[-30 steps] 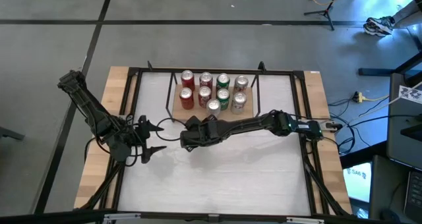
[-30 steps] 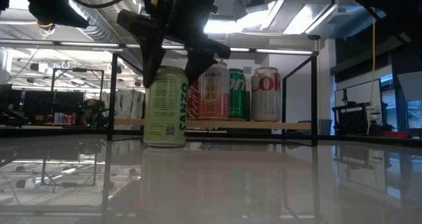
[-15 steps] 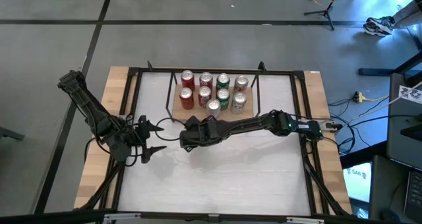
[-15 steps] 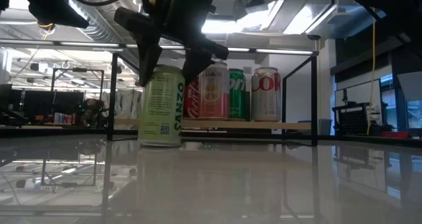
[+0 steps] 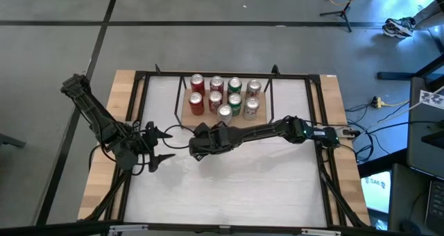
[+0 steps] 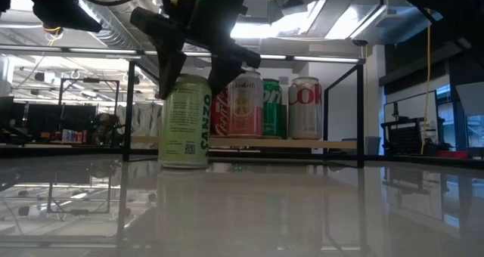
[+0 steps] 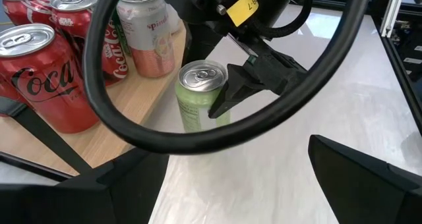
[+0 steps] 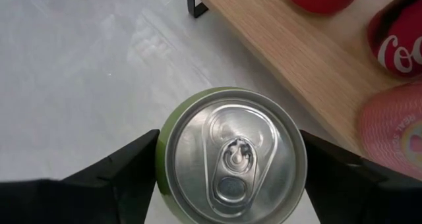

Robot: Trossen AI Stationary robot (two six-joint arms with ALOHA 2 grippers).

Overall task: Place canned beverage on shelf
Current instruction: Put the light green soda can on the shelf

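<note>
Now you see the white worktop [image 5: 229, 180] with the shelf [image 5: 223, 116] at its far side, a light-wood board in a black wire frame. On the board stand several cans [image 5: 216, 99], red, green and pink ones, in two rows. Your right claw [image 6: 195, 60] is just in front of the near edge of the shelf and its two fingers [image 8: 119, 171] press on both sides of the green can [image 6: 185, 122]. This can stands upright on the worktop, just in front of the board. Your left claw [image 5: 166, 144] waits over the left part of the worktop, its fingers spread and holding nothing.
</note>
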